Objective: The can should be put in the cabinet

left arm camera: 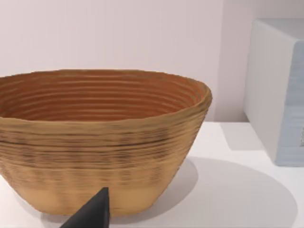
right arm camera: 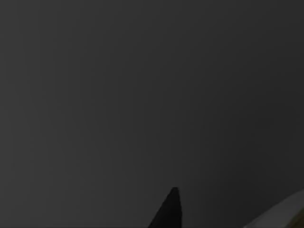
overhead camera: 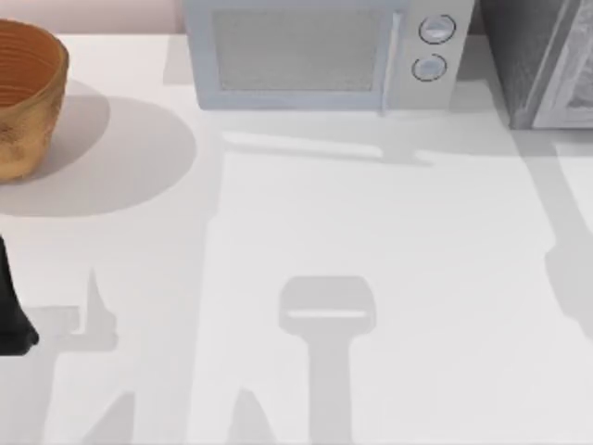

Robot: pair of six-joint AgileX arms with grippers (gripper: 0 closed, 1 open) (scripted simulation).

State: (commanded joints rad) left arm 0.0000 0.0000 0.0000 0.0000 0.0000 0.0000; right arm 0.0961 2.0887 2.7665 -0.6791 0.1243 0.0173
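A brown ribbed bowl (overhead camera: 20, 97) stands at the far left of the white desk (overhead camera: 371, 241). In the left wrist view the bowl (left arm camera: 102, 137) is seen from the side, its inner wall bare as far as the rim lets one look; its floor is hidden.

A white microwave (overhead camera: 320, 54) with two round knobs (overhead camera: 433, 46) sits at the back of the desk, its door closed. To its right, at the top view's far right corner, stands the cabinet (overhead camera: 528, 56): a dark grey speckled box with a pale grey framed front panel, cut off by the picture's edge. What is inside it cannot be made out.

The left arm (overhead camera: 11, 306) is a dark shape at the left edge of the desk, near the front and well apart from the cabinet. One dark fingertip (left arm camera: 92, 213) of the left hand points toward the bowl; whether that hand is open or closed cannot be told.

The right wrist view is dark, with a single black fingertip (right arm camera: 168, 211) against it, and the state of the right hand cannot be told either.

The microwave's pale side (left arm camera: 278, 90) stands just beside the bowl in the left wrist view.
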